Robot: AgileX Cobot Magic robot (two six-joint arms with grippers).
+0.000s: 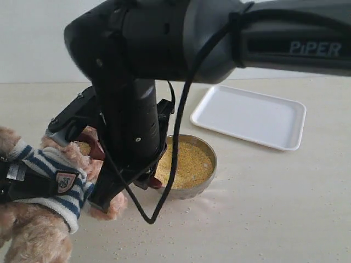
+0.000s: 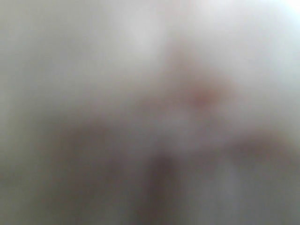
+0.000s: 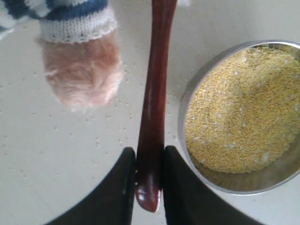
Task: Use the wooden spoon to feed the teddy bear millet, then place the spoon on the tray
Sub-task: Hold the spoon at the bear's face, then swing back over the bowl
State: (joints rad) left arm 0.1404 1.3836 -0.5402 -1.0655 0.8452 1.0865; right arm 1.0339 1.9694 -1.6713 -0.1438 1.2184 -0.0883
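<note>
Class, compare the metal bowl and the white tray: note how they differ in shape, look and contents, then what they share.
The bowl is round and shiny metal; the tray is rectangular and plain white. The bowl holds millet; the tray holds nothing. A robot arm hides part of the bowl; the tray shows whole. Both sit flat on the pale table and have a raised rim.

Probably a robotics lab bench: a plain pale tabletop (image 1: 274, 208), a blank white wall (image 1: 33, 44), and a black cabled robot arm (image 1: 301, 44) marked PiPER.
</note>
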